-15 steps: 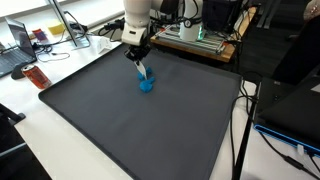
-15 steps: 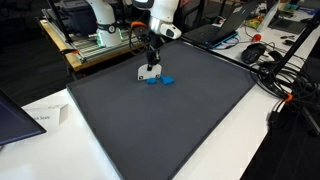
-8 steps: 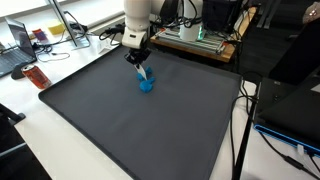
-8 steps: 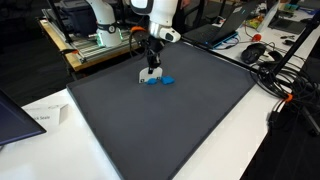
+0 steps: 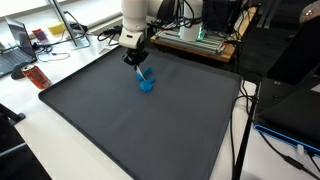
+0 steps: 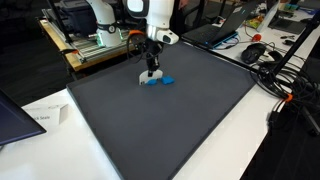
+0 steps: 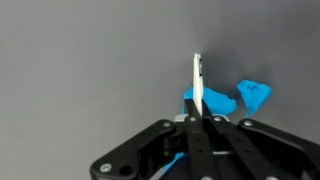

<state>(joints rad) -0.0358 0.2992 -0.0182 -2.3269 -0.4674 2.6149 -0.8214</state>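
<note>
one white piece (image 7: 198, 80) | pinched in gripper (image 7: 200, 119) | blue blocks (image 7: 221, 102) just beneath

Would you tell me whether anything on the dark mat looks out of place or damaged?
Nothing stands out. The end effector is shut on a thin white flat piece, held edge-on beside two small blue pieces lying close together on the dark grey mat; nothing looks spilled or broken.

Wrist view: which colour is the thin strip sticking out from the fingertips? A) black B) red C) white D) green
C: the thin strip pinched in the shut gripper is white, with blue pieces on the dark mat beside it.
</note>
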